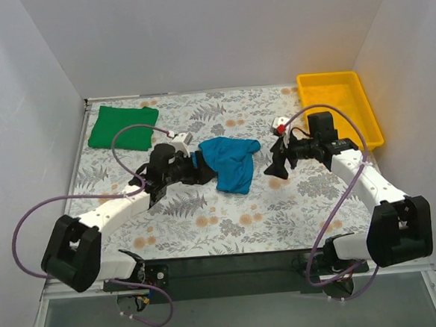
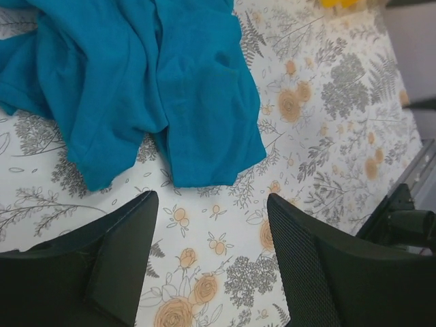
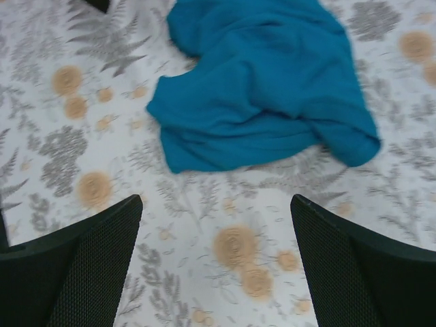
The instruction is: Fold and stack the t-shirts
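Observation:
A teal-blue t-shirt [image 1: 230, 161] lies crumpled in the middle of the floral table. It also shows in the left wrist view [image 2: 157, 82] and in the right wrist view [image 3: 266, 82]. A bright green t-shirt [image 1: 123, 127] lies folded flat at the back left. My left gripper [image 1: 196, 170] is open and empty at the blue shirt's left edge; its jaws [image 2: 211, 204] stand wide over bare cloth-free table. My right gripper [image 1: 276, 167] is open and empty, a little right of the blue shirt, jaws [image 3: 216, 208] wide above the table.
A yellow plastic tray [image 1: 372, 119] stands at the back right corner. White walls close the table on three sides. The table's near metal edge [image 2: 409, 204] shows in the left wrist view.

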`<state>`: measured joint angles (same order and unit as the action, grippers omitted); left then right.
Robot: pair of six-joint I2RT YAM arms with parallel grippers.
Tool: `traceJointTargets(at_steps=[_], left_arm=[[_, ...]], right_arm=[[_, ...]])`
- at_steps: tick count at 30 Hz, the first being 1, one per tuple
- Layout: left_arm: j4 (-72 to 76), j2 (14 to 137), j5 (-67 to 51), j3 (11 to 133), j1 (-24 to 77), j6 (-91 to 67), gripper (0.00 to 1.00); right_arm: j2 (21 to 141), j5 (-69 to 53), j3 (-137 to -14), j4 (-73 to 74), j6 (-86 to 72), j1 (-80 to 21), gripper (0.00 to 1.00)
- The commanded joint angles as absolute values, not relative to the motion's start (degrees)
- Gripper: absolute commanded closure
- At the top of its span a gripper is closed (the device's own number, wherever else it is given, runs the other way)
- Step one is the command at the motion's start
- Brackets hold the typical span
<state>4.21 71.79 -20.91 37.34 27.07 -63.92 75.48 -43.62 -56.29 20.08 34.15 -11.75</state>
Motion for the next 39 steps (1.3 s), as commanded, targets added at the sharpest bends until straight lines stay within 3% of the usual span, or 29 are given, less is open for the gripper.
traceJointTargets(at_steps=[1,8,20,23,24,26,29,32,35,39], left_arm=[[0.36,78.19,-7.95,44.37,31.55,-59.71,0.38],[-10.53,88.58,1.38,55.89,32.69,-51.08,0.51],[-15.11,97.81,1.84,63.27,32.70,-47.64,0.58],[-15.56,98.88,1.93,65.38,32.61,-47.20,0.83],[-15.56,98.44,1.93,65.65,32.69,-46.85,0.98],[-15.56,97.21,1.76,66.53,32.70,-46.58,1.00],[-15.21,90.20,0.09,65.23,32.70,-47.54,1.00],[-14.50,82.55,-1.84,60.13,32.61,-49.48,1.00],[-14.15,78.14,-2.90,56.44,32.69,-52.02,1.00],[-14.15,75.50,-4.40,53.88,32.70,-53.00,1.00]], right_arm=[[70.76,-57.58,-50.38,19.08,36.30,-11.51,0.04],[64.70,-56.60,-40.88,13.80,35.95,-9.06,0.02],[66.09,-60.56,-39.29,13.71,35.42,-3.43,0.02],[66.18,-61.52,-39.11,13.80,35.59,-3.51,0.02],[66.44,-61.96,-39.02,13.71,35.33,-3.52,0.02],[68.02,-62.58,-39.72,13.01,33.33,-4.74,0.03],[75.90,-48.84,-48.22,14.85,30.07,-14.47,0.13],[88.38,-36.59,-70.66,22.82,27.17,-23.26,0.25],[98.58,-25.97,-79.60,24.87,23.92,-30.48,0.28],[105.02,-26.10,-84.72,25.66,20.04,-32.87,0.32]])
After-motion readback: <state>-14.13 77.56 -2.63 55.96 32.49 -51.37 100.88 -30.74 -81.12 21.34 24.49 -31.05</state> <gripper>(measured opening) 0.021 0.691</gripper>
